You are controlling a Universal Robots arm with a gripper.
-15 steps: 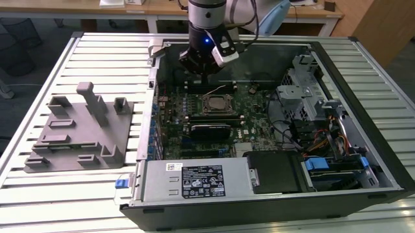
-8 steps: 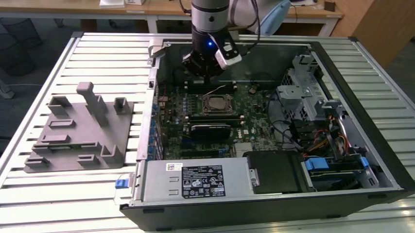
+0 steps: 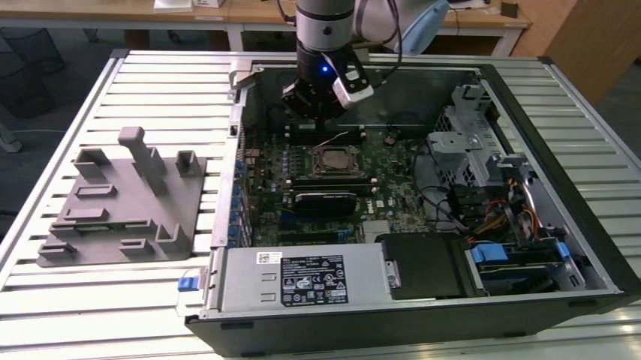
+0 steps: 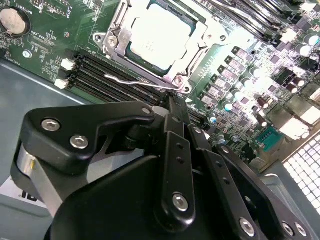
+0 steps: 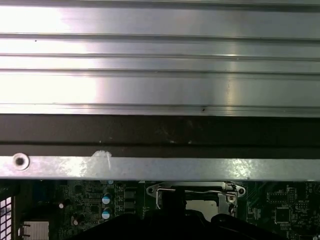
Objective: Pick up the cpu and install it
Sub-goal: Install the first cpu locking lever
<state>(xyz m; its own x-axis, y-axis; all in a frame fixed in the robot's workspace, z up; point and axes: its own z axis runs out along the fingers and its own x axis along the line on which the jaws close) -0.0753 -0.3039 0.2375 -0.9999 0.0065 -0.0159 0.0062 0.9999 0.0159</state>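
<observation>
Judged well along: cpu (image 4: 160, 32) already flat inside the metal-framed socket (image 4: 114, 41) on the motherboard (image 4: 45, 45), pick-up and placing seemingly done. Latching of the wire lever (image 4: 135, 80) beside it: cannot tell, so clamping possibly left. Pincer (image 4: 172, 102) clenched on nothing, poised close over the motherboard near the socket, low inside the open case (image 3: 591, 247). Underneath, a table (image 3: 161, 82) of pale ribbed metal slats. On the exterior view's left of the case, a grey tray (image 3: 120, 202) with upright posts, resting on the slats. Behind the table, wooden desks (image 3: 481, 21) in a plain workroom
</observation>
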